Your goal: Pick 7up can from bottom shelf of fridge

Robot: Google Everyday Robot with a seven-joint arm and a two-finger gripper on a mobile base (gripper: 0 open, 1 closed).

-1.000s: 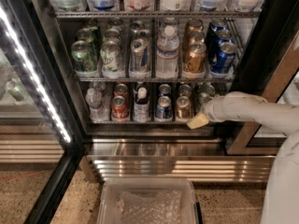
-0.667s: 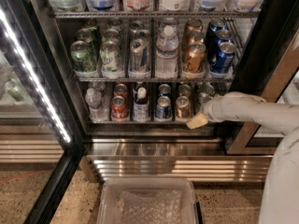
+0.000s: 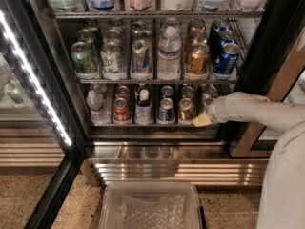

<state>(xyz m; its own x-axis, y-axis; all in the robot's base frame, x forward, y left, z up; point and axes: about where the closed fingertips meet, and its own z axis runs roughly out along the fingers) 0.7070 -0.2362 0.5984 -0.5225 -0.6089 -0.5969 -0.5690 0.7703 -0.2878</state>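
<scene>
The fridge (image 3: 267,42) stands open, and its bottom shelf (image 3: 143,124) holds a row of a small water bottle (image 3: 95,106), a red can (image 3: 121,109), a dark bottle (image 3: 143,106), a blue can (image 3: 167,109) and a bronze can (image 3: 186,109). The pale silver 7up can (image 3: 208,93) stands at the right end of that row, with its lower part hidden behind my gripper. My gripper (image 3: 206,114) reaches in from the right on the white arm (image 3: 257,111) and sits right at the 7up can, beside the bronze can.
The rack above holds green, silver, bronze and blue cans and a tall water bottle (image 3: 169,54). A white LED strip (image 3: 33,80) runs down the open glass door at left. A ribbed steel base (image 3: 176,168) lies below the shelf. A clear plastic bin (image 3: 151,206) sits on the floor in front.
</scene>
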